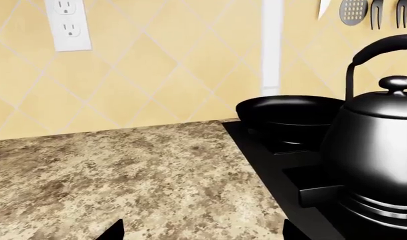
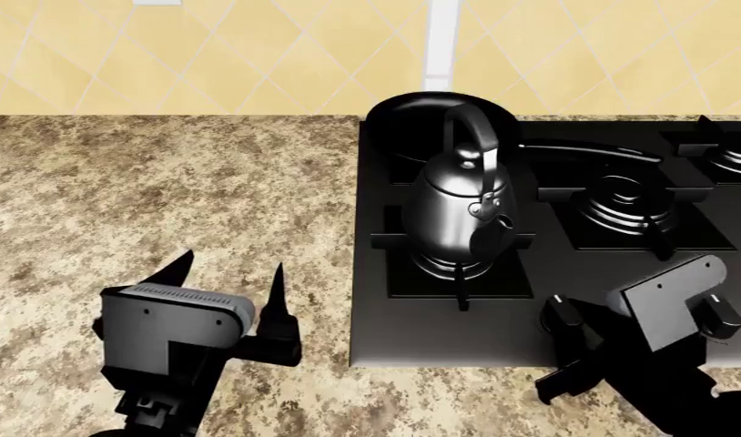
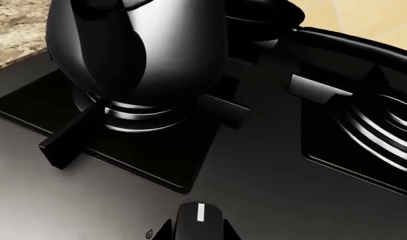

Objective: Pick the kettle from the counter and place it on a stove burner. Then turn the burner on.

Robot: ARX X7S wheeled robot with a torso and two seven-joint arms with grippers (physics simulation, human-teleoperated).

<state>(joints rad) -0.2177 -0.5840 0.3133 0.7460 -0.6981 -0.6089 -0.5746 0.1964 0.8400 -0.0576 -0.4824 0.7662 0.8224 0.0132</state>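
Left wrist view. Shows the kettle (image 1: 380,150) at the right edge of the frame, seated upright on the grate of the stove burner (image 1: 363,212) at lower right, presumably set there as the finished placing step. Places the frying pan (image 1: 290,112) behind it, centre right, and the counter (image 1: 123,175) across the lower left. Shows only 2 dark fingertip tips of the left gripper (image 1: 200,232) at the bottom edge, spread wide with nothing between them; kettle well to the right of them.

Head view. Puts the kettle (image 2: 458,214) at centre, upright on the stove burner (image 2: 458,266). Shows the left gripper (image 2: 231,296) at lower left over the counter (image 2: 127,200), fingers parted and empty, well apart from the kettle. Shows the right gripper (image 2: 565,350) at lower right near the stove's front edge, likely positioned for the knob; open or closed cannot be told.

Right wrist view. Fills the upper left with the kettle (image 3: 137,45) on its stove burner (image 3: 133,117). Sets 1 knob (image 3: 199,220) with a white mark at bottom centre; fingertips not clearly visible.
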